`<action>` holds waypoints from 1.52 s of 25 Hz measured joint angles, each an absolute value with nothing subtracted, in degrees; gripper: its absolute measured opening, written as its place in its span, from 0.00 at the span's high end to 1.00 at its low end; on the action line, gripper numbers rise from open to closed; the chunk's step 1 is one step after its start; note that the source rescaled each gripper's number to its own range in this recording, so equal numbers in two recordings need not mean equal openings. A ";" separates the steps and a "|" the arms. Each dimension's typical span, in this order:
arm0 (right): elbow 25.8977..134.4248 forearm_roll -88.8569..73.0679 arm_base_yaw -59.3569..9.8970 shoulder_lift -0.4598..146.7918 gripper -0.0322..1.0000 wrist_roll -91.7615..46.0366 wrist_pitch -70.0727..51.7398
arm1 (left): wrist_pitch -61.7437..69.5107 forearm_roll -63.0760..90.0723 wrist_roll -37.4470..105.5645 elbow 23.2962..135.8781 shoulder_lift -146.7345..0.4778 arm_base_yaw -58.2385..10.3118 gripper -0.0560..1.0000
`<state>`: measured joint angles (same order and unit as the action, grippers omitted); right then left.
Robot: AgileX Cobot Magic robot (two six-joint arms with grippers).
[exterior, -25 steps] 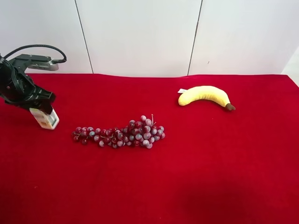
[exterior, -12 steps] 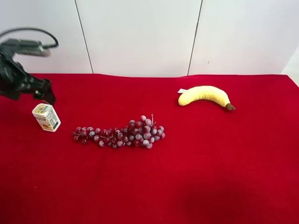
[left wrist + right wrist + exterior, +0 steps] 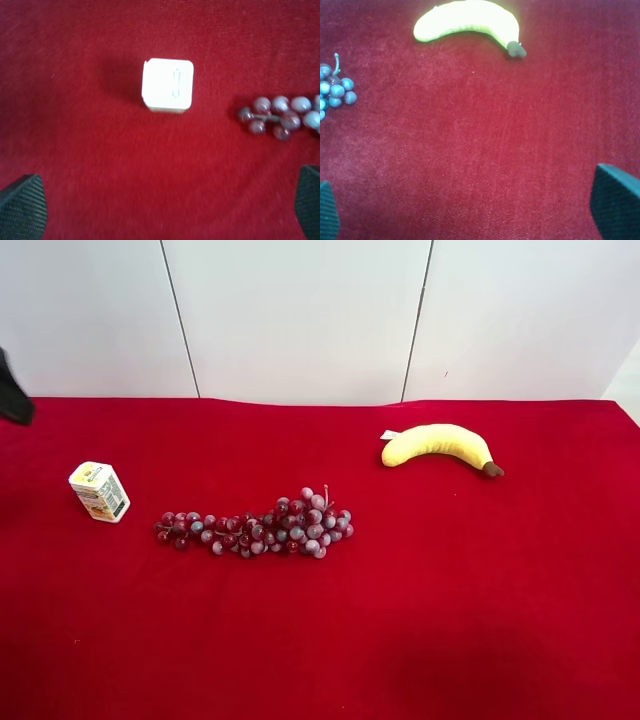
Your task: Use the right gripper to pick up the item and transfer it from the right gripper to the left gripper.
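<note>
The item (image 3: 99,491), a small white carton with green and orange print, stands by itself on the red cloth at the left, just left of the grapes. In the left wrist view its white top (image 3: 167,85) lies well ahead of my left gripper (image 3: 165,212), which is open and empty, its fingertips (image 3: 22,207) wide apart. Only a black sliver of the left arm (image 3: 12,395) shows at the exterior view's left edge. My right gripper (image 3: 472,212) is open over bare cloth, empty, and does not appear in the exterior view.
A bunch of red grapes (image 3: 255,525) lies mid-left, right of the carton. A yellow banana (image 3: 437,445) lies at the back right, ahead of the right gripper. The red cloth (image 3: 420,620) runs back to a white wall.
My left gripper opened and let go of the carton, then drew back up and left, almost out of the exterior view. The carton stays standing on the cloth.
</note>
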<state>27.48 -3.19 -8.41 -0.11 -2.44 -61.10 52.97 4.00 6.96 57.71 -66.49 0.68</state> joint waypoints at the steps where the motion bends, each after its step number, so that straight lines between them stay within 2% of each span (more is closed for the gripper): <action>1: 27.48 -3.19 -8.41 -0.11 0.00 -2.44 -61.10 | 54.94 3.88 6.49 57.71 -64.38 0.68 0.00; 9: 27.48 -3.19 -8.41 -0.11 0.00 -2.44 -61.10 | 64.84 2.76 3.62 52.93 -47.54 0.68 0.00; 16: 27.48 -3.19 -8.41 -0.11 0.00 -2.44 -61.10 | 65.35 2.57 3.04 40.66 -29.72 0.68 0.00; 26: 27.48 -3.19 -8.41 -0.11 0.00 -2.44 -61.10 | 64.15 2.57 4.21 33.14 -8.21 0.68 0.00; 32: 27.48 -3.19 -8.41 -0.11 0.00 -2.44 -61.10 | 62.12 2.57 2.89 29.95 -0.40 0.68 0.00; 38: 27.48 -3.19 -8.41 -0.11 0.00 -2.44 -61.10 | 61.20 2.57 2.11 29.24 0.32 0.68 0.00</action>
